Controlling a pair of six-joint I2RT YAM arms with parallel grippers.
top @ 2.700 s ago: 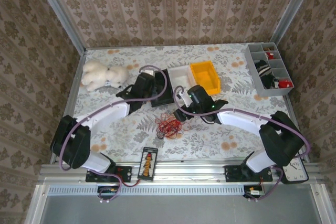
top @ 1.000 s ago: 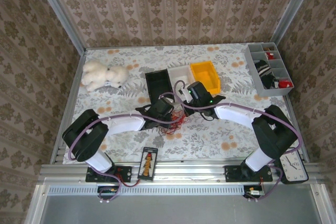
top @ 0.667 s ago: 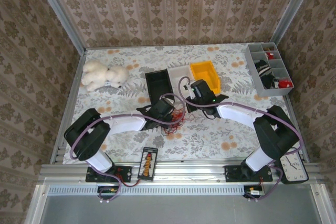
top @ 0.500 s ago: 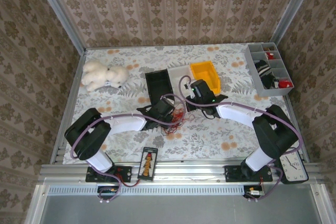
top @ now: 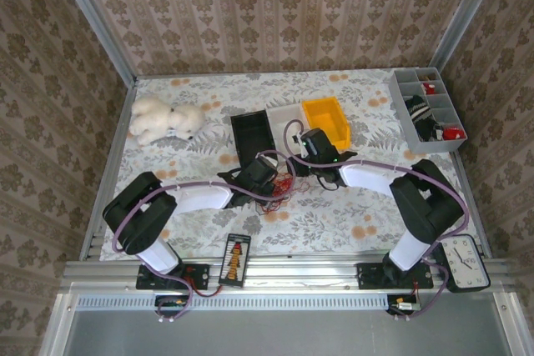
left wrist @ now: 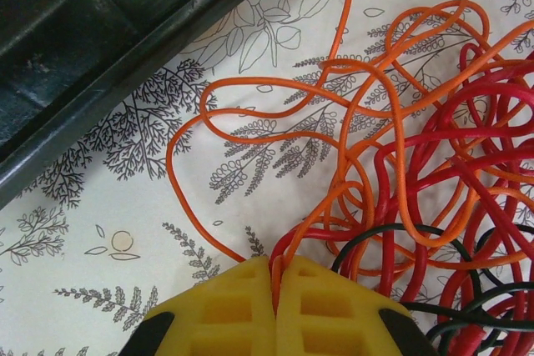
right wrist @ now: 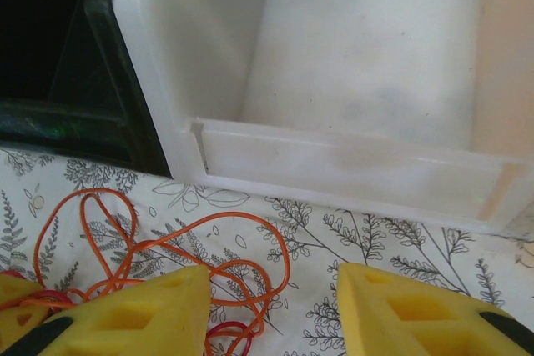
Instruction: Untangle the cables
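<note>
The cables are a loose tangle of orange, red and a few black strands on the floral tablecloth, seen mid-table from above. My left gripper is shut on an orange and a red strand at the tangle's near edge, its yellow fingers pressed together. My right gripper stands open just in front of the white bin. Orange loops lie on the cloth by its left finger, and nothing is gripped. From above the two gripper heads sit close together over the tangle.
A black bin, the white bin and a yellow bin stand just behind the tangle. A grey compartment box is at the back right, a white plush toy at the back left. A small abacus-like item lies at the front edge.
My right gripper is opening again and has shifted slightly left toward the bins. The left gripper has finished closing on the strands and stayed over the tangle.
</note>
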